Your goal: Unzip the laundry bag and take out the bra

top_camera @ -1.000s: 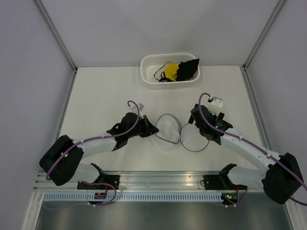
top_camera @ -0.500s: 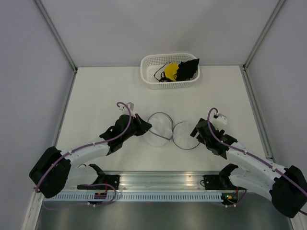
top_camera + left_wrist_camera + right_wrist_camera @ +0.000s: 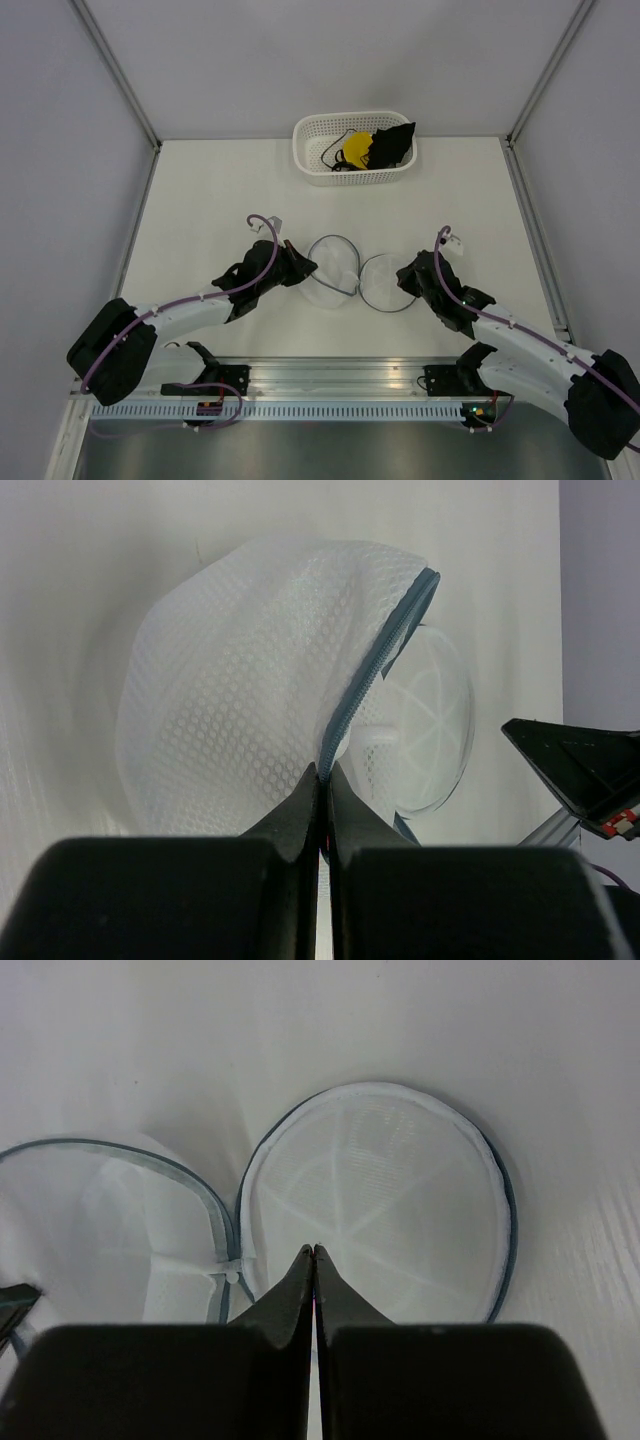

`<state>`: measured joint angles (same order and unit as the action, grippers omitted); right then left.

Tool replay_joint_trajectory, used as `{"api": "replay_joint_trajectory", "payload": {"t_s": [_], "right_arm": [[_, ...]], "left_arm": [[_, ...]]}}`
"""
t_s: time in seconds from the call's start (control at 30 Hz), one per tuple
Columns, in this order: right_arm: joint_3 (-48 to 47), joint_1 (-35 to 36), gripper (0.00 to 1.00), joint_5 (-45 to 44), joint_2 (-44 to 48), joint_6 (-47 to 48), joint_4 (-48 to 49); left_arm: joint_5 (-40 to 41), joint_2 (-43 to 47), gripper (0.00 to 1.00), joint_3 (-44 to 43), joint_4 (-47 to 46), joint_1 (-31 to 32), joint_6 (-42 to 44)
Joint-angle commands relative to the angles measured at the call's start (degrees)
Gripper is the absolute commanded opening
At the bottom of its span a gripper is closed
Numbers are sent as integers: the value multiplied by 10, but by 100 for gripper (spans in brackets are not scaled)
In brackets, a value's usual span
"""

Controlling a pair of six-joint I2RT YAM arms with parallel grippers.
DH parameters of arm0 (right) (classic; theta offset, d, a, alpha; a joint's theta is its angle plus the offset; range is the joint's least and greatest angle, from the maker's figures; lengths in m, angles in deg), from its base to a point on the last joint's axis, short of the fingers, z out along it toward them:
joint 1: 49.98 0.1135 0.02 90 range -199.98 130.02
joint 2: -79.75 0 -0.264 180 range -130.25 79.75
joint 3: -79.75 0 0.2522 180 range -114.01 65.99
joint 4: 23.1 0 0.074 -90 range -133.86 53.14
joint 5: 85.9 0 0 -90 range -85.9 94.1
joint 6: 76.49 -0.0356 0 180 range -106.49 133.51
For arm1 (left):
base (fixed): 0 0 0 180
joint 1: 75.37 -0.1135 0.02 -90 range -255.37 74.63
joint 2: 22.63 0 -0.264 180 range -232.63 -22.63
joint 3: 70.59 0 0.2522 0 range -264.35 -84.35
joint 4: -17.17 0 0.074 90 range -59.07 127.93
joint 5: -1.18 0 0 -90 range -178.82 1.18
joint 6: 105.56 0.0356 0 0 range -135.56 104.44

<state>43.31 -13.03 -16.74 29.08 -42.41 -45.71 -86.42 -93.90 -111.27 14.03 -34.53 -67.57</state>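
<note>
The laundry bag (image 3: 333, 265) lies wide open on the tabletop (image 3: 230, 190) between the two arms, split into two round halves joined in the middle, and nothing is inside it. A second ago the halves looked bigger from above, so the bag was held up higher. Now it has come down and moved a little to the left, and both arms have pulled back toward their bases. The left pincer (image 3: 322, 780) is pressed together on the dark zipper edge of the left half and tips that half up. The right pincer (image 3: 314, 1260) is pressed together too, just over the flat right half, but it is hard to tell if any mesh is caught in it. The yellow and black bra (image 3: 372, 147) sits in the white basket (image 3: 310, 160) at the far side, well apart from the bag. So the job does not look done yet, as the bag still lies open, and the arms likely need to do more than let go.
</note>
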Motion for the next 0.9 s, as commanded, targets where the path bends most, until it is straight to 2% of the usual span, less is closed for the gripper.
{"api": "replay_joint_trajectory", "payload": {"t_s": [0.0,0.27,0.57,0.87], "right_arm": [[8,2,0,23,-51,5,75],[32,1,0,31,-120,-2,154],[50,0,0,13,-216,-17,198],[-9,-1,0,-40,-301,-26,91]], "left_arm": [[-13,-1,2,1,-23,-1,-11],[-13,12,2,9,-23,-1,-11],[-16,16,2,14,-26,-1,-11],[-17,21,2,19,-26,-1,-10]]}}
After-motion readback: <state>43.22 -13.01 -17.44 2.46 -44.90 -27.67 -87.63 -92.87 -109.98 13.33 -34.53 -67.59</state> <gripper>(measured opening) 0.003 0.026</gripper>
